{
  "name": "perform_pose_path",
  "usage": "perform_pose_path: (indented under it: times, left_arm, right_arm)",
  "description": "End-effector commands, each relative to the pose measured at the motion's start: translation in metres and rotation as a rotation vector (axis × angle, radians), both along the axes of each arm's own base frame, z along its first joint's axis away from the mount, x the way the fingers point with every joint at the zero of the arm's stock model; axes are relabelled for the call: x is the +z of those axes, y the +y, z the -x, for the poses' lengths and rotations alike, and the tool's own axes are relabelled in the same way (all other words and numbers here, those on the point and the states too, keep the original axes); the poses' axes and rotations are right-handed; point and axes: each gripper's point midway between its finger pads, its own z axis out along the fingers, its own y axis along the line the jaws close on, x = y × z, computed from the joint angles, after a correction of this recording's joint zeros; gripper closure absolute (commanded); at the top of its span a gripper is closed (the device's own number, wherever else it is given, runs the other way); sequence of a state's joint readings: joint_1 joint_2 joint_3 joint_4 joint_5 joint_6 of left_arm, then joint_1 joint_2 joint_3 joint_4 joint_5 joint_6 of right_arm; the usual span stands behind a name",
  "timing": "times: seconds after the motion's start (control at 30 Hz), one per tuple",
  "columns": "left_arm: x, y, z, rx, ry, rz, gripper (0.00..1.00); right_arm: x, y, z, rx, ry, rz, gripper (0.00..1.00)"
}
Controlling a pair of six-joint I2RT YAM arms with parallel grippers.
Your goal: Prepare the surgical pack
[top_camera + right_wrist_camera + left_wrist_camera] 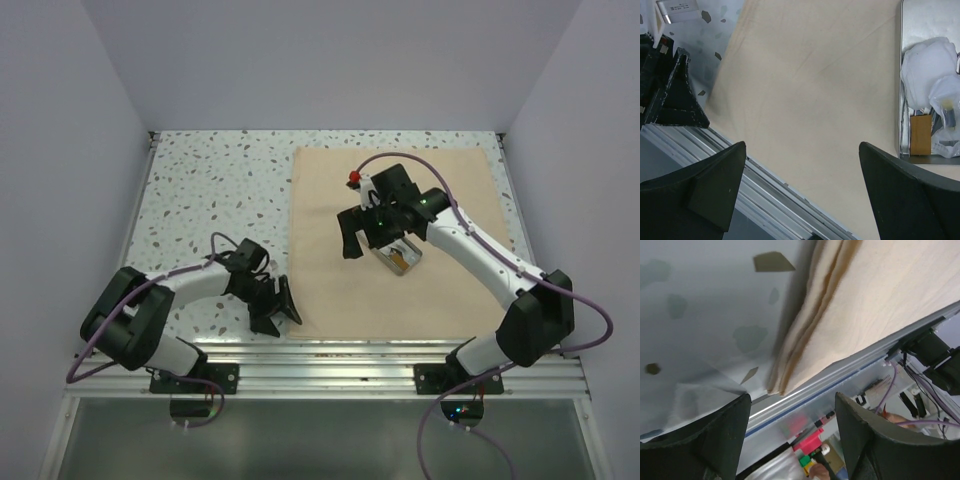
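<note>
Cloth, a large tan sheet (400, 300), lies spread flat over the right half of the speckled table (210, 190), its near edge along the aluminium rail (330, 357). Near the sheet's middle sits the small grey metal tray (901, 75), holding crumpled white gauze (927, 62), a clear-wrapped white packet (946, 97) and a tan-brown piece (920, 134); scissors and forceps cannot be made out. The right gripper (801, 149) hangs over bare cloth just beside the tray's left rim, jaws spread wide, with nothing between them. The left gripper (277, 312) sits low at the sheet's near-left corner, jaws also apart and empty. In the left wrist view, that corner shows several stacked layers of fabric just ahead of the fingers (725, 435), not touched by them.
</note>
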State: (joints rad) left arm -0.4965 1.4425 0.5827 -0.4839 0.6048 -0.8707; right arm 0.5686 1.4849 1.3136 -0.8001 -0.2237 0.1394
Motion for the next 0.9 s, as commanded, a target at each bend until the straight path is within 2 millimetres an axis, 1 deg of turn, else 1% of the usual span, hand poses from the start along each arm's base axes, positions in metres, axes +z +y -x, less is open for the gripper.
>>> perform_pose_path:
  times: [0.0, 0.03, 0.07, 0.1, 0.17, 0.27, 0.33, 0.37, 0.43, 0.47, 0.5, 0.6, 0.63, 0.67, 0.7, 0.73, 0.77, 0.8, 0.83, 0.87]
  left_arm:
    - [-0.014, -0.011, -0.001, -0.006, 0.008, -0.001, 0.27]
    - [-0.019, -0.013, 0.002, -0.014, 0.029, -0.006, 0.27]
    - [-0.018, -0.02, 0.0, -0.028, 0.015, 0.013, 0.27]
    - [-0.018, -0.023, -0.001, -0.034, 0.011, 0.021, 0.28]
    - [-0.019, -0.028, -0.006, -0.042, 0.003, 0.026, 0.29]
    - [-0.017, -0.032, -0.015, -0.051, -0.027, 0.032, 0.36]
    - [-0.014, -0.032, -0.021, -0.051, -0.048, 0.018, 0.4]
    - [-0.013, -0.032, -0.023, -0.055, -0.06, 0.015, 0.44]
    - [-0.005, -0.032, -0.033, -0.055, -0.104, -0.005, 0.49]
    - [-0.003, -0.031, -0.036, -0.063, -0.124, -0.011, 0.53]
    - [0.0, -0.031, -0.038, -0.065, -0.138, -0.016, 0.55]
    - [0.008, -0.032, -0.05, -0.078, -0.19, -0.033, 0.66]
    - [0.013, -0.034, -0.055, -0.086, -0.21, -0.032, 0.72]
    - [0.015, -0.035, -0.057, -0.091, -0.22, -0.033, 0.75]
    - [0.019, -0.036, -0.061, -0.093, -0.232, -0.027, 0.79]
    - [0.025, -0.04, -0.065, -0.095, -0.246, -0.016, 0.84]
    - [0.029, -0.042, -0.068, -0.097, -0.254, -0.009, 0.87]
    - [0.037, -0.046, -0.072, -0.099, -0.268, 0.009, 0.89]
    - [0.041, -0.048, -0.074, -0.101, -0.272, 0.018, 0.91]
    - [0.046, -0.051, -0.076, -0.098, -0.273, 0.028, 0.96]
  right_arm:
    - [0.013, 0.002, 0.002, -0.011, -0.049, -0.052, 0.01]
    - [0.013, 0.001, 0.003, -0.013, -0.048, -0.052, 0.01]
    - [0.011, 0.0, 0.003, -0.017, -0.044, -0.048, 0.01]
    - [0.006, -0.003, 0.004, -0.035, -0.031, -0.032, 0.01]
    - [0.002, -0.006, 0.006, -0.045, -0.023, -0.018, 0.01]
    - [-0.008, -0.014, 0.011, -0.06, -0.006, 0.011, 0.01]
    - [-0.011, -0.016, 0.014, -0.066, -0.003, 0.016, 0.01]
    - [-0.015, -0.018, 0.017, -0.072, 0.008, 0.02, 0.01]
    - [-0.019, -0.019, 0.019, -0.076, 0.019, 0.021, 0.02]
    - [-0.023, -0.019, 0.021, -0.078, 0.029, 0.021, 0.02]
    - [-0.025, -0.019, 0.022, -0.077, 0.032, 0.018, 0.03]
    - [-0.032, -0.012, 0.028, -0.05, 0.042, -0.002, 0.06]
    - [-0.032, -0.01, 0.029, -0.042, 0.039, -0.005, 0.08]
    - [-0.036, -0.008, 0.034, -0.03, 0.049, -0.013, 0.12]
    - [-0.035, -0.002, 0.035, -0.011, 0.036, -0.036, 0.17]
    - [-0.035, 0.002, 0.037, 0.005, 0.031, -0.048, 0.19]
    - [-0.04, 0.004, 0.042, 0.015, 0.039, -0.05, 0.22]
    - [-0.035, 0.015, 0.046, 0.053, 0.011, -0.084, 0.28]
    - [-0.036, 0.02, 0.049, 0.068, 0.001, -0.094, 0.32]
    - [-0.036, 0.025, 0.052, 0.082, -0.017, -0.109, 0.41]
